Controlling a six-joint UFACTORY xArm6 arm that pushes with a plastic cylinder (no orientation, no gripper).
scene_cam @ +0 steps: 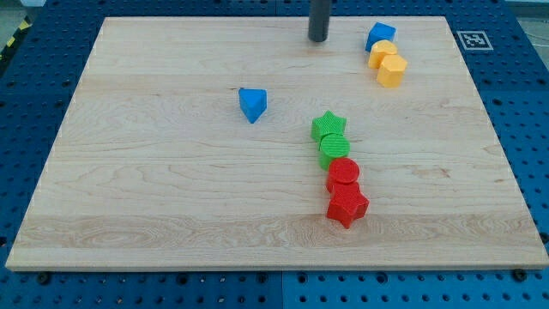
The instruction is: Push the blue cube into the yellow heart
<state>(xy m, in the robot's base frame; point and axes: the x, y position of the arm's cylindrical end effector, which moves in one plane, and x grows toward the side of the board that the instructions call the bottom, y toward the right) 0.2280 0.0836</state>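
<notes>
While my tip (318, 39) moves at the frame's top, left of the blue cube (379, 35) touching the yellow heart (383, 53), I see no pincer; the wooden desk (154, 189) sits on blue pegboard (26, 112).

Wooden desk (171, 197) lying on a blue pegboard (34, 51). Blue triangular block (252, 104) sitting alone left of centre. Green star (328, 126) touching green cylinder (333, 148) below it, then red cylinder (344, 174), red star (346, 206), all chaining downward. Yellow hexagonal block (391, 71) sitting upper right. I'm seeing a tag marker (470, 39) at the desk's top-right corner.
</notes>
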